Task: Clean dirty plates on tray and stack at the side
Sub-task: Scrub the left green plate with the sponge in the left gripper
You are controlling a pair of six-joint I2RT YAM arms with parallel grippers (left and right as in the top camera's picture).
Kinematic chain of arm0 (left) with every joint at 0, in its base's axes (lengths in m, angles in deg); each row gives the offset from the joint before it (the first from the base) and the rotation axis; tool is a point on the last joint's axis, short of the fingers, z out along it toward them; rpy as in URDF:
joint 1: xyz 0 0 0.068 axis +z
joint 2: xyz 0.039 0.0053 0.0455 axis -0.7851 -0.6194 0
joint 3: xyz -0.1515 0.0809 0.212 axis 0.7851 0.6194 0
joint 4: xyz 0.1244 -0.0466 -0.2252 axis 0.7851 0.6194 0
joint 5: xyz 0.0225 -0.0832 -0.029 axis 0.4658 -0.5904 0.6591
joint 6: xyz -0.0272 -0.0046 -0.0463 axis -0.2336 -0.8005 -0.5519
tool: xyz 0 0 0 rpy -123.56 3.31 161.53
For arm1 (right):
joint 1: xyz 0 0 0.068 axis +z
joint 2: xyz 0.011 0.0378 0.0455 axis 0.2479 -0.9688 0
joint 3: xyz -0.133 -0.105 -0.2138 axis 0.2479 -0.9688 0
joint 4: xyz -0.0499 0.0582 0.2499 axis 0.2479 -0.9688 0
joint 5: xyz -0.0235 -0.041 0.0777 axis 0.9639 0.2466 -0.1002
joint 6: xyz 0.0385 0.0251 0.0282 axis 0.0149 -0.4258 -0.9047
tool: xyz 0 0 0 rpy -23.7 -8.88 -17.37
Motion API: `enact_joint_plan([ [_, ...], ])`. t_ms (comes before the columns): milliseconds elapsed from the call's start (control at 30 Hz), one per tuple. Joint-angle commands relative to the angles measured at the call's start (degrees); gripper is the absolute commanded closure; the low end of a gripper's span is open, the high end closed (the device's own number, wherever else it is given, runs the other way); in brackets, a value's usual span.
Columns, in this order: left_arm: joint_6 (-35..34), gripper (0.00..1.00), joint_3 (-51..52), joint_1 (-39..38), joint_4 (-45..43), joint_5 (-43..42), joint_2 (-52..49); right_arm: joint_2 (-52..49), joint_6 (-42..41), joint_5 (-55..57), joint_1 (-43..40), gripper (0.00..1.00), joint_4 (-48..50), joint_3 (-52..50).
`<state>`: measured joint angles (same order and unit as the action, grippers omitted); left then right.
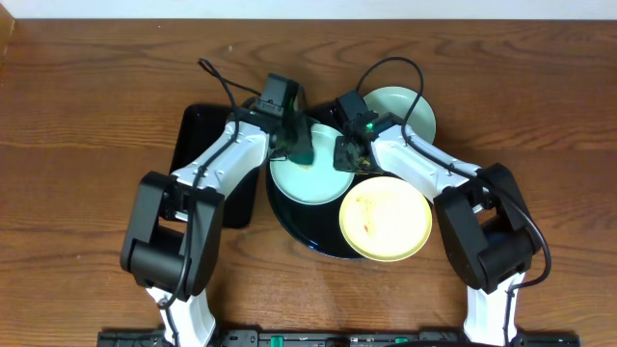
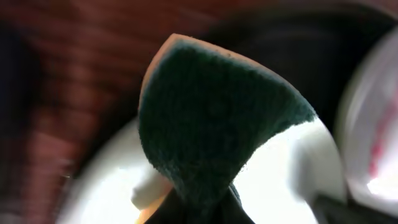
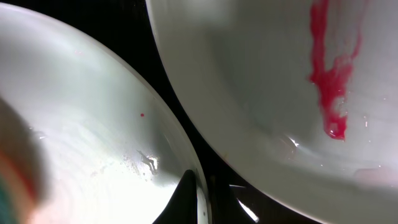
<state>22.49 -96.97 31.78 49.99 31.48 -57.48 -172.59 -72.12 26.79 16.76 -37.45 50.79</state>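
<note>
The round black tray [image 1: 292, 224] holds a pale blue-green plate [image 1: 308, 183] and a pale yellow plate [image 1: 386, 220], which overhangs its right rim. A second blue-green plate [image 1: 405, 108] lies on the table behind the tray. My left gripper [image 1: 292, 135] is shut on a green sponge [image 1: 300, 146] and presses it on the near blue-green plate; the sponge [image 2: 211, 124] fills the middle of the left wrist view. My right gripper [image 1: 347, 156] is shut on that plate's right rim [image 3: 124, 143], with the rim between its fingers [image 3: 199, 190]. The neighbouring plate [image 3: 261, 93] carries a red smear.
A smaller black rectangular tray [image 1: 202, 145] lies left of the round tray, under my left arm. Bare wooden table [image 1: 87, 125] stretches to the left, right and front. Cables loop above both wrists.
</note>
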Motion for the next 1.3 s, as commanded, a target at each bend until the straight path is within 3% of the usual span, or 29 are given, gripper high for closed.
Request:
enact_joint_plan([
  [0, -0.4, 0.93, 0.5, 0.3, -0.5, 9.1, -0.5, -1.5, -1.0, -0.7, 0.8, 0.96, 0.5, 0.2],
  [167, -0.4, 0.93, 1.1, 0.1, 2.3, 6.9, -0.6, -1.5, -1.0, -0.7, 0.8, 0.96, 0.5, 0.2],
  [367, 5.2, 0.92, 1.1, 0.1, 10.7, -13.5, -0.6, -1.5, -1.0, -0.7, 0.8, 0.96, 0.5, 0.2],
  [533, 8.4, 0.92, 1.1, 0.1, 14.8, -21.5, -0.6, -1.5, -1.0, -0.7, 0.8, 0.96, 0.5, 0.2],
  [800, 8.6, 0.92, 1.1, 0.1, 4.0, -10.8, -0.6, -1.5, -1.0, -0.7, 0.8, 0.96, 0.5, 0.2],
  [1067, 7.7, 0.93, 1.2, 0.1, 0.5, 13.2, -0.6, -1.5, -1.0, -0.7, 0.8, 0.96, 0.5, 0.2],
  [1167, 7.7, 0.92, 1.2, 0.1, 3.0, 12.7, -0.6, -1.5, -1.0, -0.7, 0.8, 0.96, 0.5, 0.2],
  [1267, 7.7, 0.93, 1.2, 0.1, 7.7, 6.2, -0.6, -1.5, -1.0, -0.7, 0.8, 0.95, 0.5, 0.2],
])
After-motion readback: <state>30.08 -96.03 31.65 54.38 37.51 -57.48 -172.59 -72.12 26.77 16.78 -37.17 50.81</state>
